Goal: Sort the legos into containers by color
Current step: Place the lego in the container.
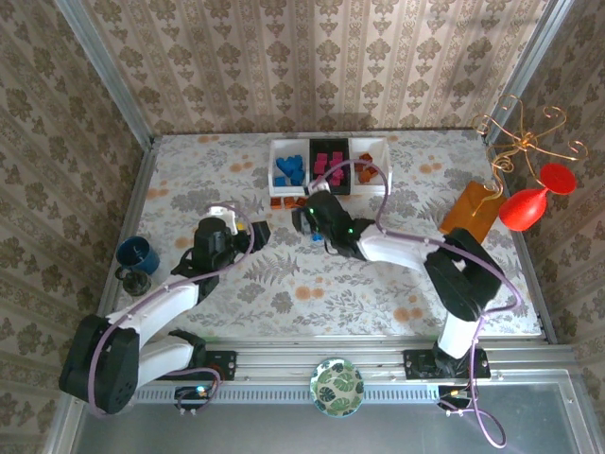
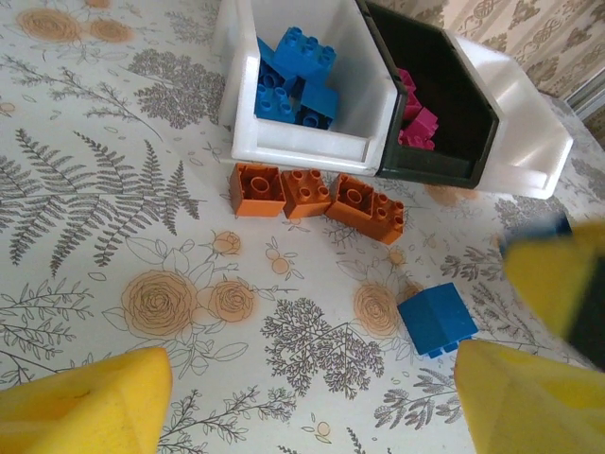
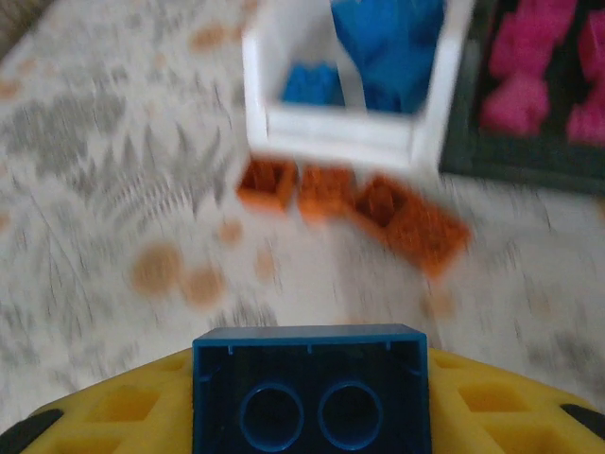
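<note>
We see the right pincer (image 3: 309,407) clenched on a blue brick (image 3: 309,374). The brick sits between the pincer's yellow fingers (image 3: 113,416), its hollow underside and two round tubes facing the wrist camera. That view is blurred, but straight ahead of this pincer we make out four orange bricks (image 3: 326,194) in a row on the table (image 3: 113,189). Just beyond them stands a white tray (image 3: 340,132) holding blue bricks (image 3: 388,47). Ahead and to the right is a black tray (image 3: 529,165) holding pink bricks (image 3: 529,66).

The left pincer (image 2: 312,397) is released: its two yellow fingers stand wide apart with bare table between them. Ahead of it, the four orange bricks lie just beside the front wall of the white tray. The rightmost one is turned askew and reaches towards the front of the black tray. Ahead and to the right, near its right finger, a loose blue brick (image 2: 437,319) lies on the table, apart from the orange ones. Further right, a yellow finger of the right pincer comes in just beside that loose brick. Beyond the black tray, side by side with it, stands a second white tray (image 2: 529,142).

From above, the right pincer is close to the right of the left one, and both are just in front of the tray row. The second white tray holds brown bricks (image 1: 367,159). A blue cup (image 1: 137,253) stands well off to the left of the left pincer. A flat orange block (image 1: 470,210) lies well off to the right of the right pincer.
</note>
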